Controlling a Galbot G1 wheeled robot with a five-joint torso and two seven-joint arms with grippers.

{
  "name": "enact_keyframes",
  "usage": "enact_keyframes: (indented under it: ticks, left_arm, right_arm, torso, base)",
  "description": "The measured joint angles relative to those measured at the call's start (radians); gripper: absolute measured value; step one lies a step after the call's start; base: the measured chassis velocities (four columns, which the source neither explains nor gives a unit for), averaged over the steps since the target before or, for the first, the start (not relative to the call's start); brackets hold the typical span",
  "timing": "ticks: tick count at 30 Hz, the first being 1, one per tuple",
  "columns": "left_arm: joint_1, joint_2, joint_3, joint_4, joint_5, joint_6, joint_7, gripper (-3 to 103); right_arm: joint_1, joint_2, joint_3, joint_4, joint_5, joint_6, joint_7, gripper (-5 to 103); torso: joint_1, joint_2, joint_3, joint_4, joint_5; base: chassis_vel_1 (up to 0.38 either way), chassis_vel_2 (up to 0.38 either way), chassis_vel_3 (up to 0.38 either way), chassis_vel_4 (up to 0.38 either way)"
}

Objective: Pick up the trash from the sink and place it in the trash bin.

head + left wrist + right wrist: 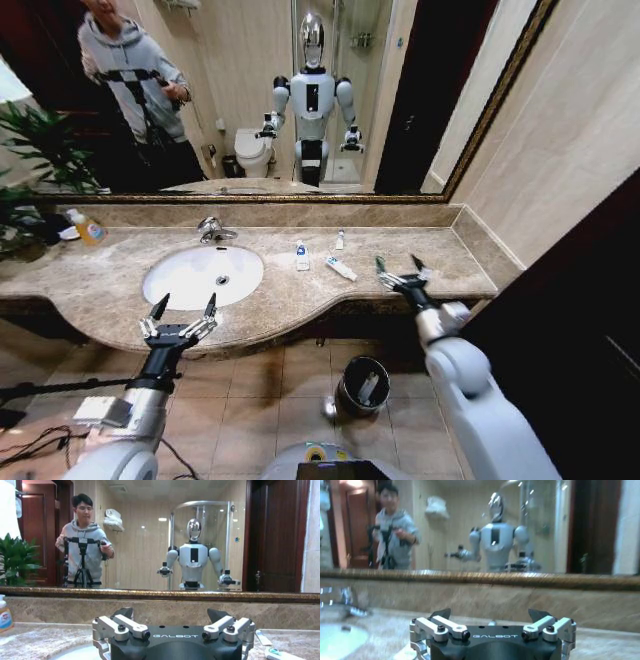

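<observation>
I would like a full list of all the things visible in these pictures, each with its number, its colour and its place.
sink: one, white oval, set in the countertop, left of centre.
faucet: one, chrome, behind the sink.
countertop: one, beige marble, below the mirror.
trash: three small items seen on the countertop right of the sink, mostly white, one blue-labelled; a dark green one lies by the right end effector.
orange bottle: one, white cap, far left of the countertop.
trash bin: one, dark with shiny rim, on the floor under the countertop; something white inside.
plant: one, green, far left.
mirror: one, on the wall.
left end effector: open, at the counter's front edge by the sink.
right end effector: open, over the counter's right part.
</observation>
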State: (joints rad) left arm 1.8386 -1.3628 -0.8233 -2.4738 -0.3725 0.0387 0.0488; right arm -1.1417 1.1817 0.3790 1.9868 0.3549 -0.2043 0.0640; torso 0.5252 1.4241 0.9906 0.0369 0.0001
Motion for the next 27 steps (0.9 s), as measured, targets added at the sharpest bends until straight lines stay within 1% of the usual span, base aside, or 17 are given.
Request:
enact_keyframes:
  ticks: [1,3,5,6,9,18,26,27]
  left_arm:
    - [0.0,0.0,0.0,0.0,0.0,0.0,0.0,100]
    - [0.0,0.0,0.0,0.0,0.0,0.0,0.0,100]
    - [0.0,0.0,0.0,0.0,0.0,0.0,0.0,100]
    - [0.0,0.0,0.0,0.0,0.0,0.0,0.0,100]
    - [0.0,0.0,0.0,0.0,0.0,0.0,0.0,100]
    - [0.0,0.0,0.0,0.0,0.0,0.0,0.0,100]
    - [0.0,0.0,0.0,0.0,0.0,0.0,0.0,100]
    - [0.0,0.0,0.0,0.0,0.0,0.0,0.0,100]
  right_arm:
    - [0.057,0.007,-0.046,-0.082,-0.026,0.001,0.001,100]
    - [0.073,0.011,-0.059,-0.11,-0.033,0.004,0.001,100]
    - [0.13,0.028,-0.097,-0.214,-0.058,0.01,0.007,100]
    - [0.13,0.028,-0.097,-0.214,-0.058,0.01,0.007,100]
    - [0.177,0.047,-0.104,-0.318,-0.09,0.026,0.009,100]
    - [0.201,0.05,-0.077,-0.407,-0.094,0.044,0.01,100]
    - [0.235,0.046,-0.052,-0.474,-0.071,0.051,0.012,101]
    - [0.236,0.042,-0.04,-0.488,-0.066,0.052,0.011,94]
  torso:
    - [0.0,0.0,0.0,0.0002,0.0]
    - [0.0,0.0,0.0,0.0,-0.0002]
    - [0.0,0.0,0.0,0.0,-0.0001]
    - [0.0,0.0,0.0,0.0,-0.0001]
    - [0.0,0.0,0.0,0.0,-0.0002]
    - [0.0,0.0,0.0,-0.0002,-0.0001]
    - [0.0,0.0,0.0,-0.0001,0.0]
    - [0.0,0.0,0.0,-0.0002,-0.0001]
  base:
    - [0.0,0.0,0.0,0.0]
    - [0.0,0.0,0.0,0.0]
    - [0.0,0.0,0.0,0.0]
    - [0.0,0.0,0.0,0.0]
    - [0.0,0.0,0.0,0.0]
    - [0.0,0.0,0.0,0.0]
    - [0.0,0.0,0.0,0.0]
    - [0.0,0.0,0.0,0.0]
